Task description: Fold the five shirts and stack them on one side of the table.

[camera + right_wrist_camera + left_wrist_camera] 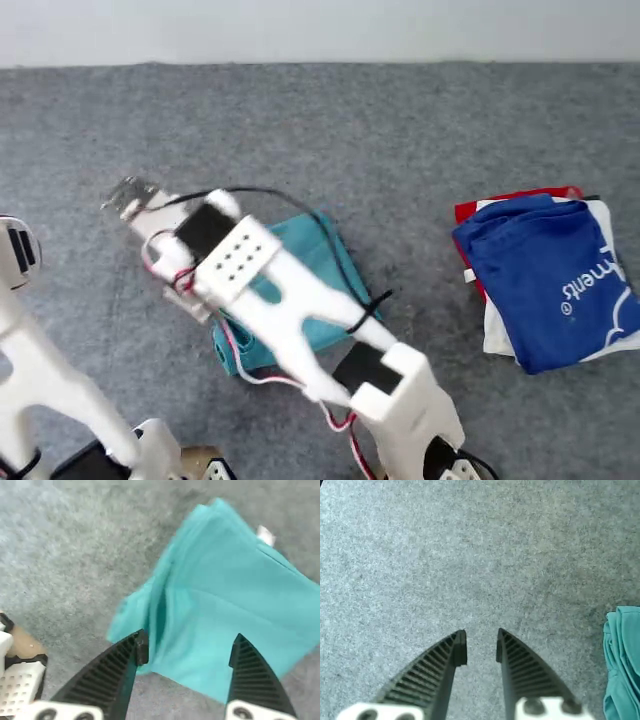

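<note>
I have open bench [400,130] along the whole far side, and a wide lane of it between the teal shirt [300,240] and the stack of folded shirts [545,280] at the right edge. One arm [290,320] lies diagonally over the teal shirt and blocks the middle. Another arm [40,370] stands at the near left. Bare bench lies ahead of my left end effector [481,647].

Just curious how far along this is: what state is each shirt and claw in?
teal shirt: folded, lying apart from the stack.
blue shirt: folded, top of the stack.
left gripper: open narrowly, empty.
right gripper: part open, empty, over the teal shirt.
</note>
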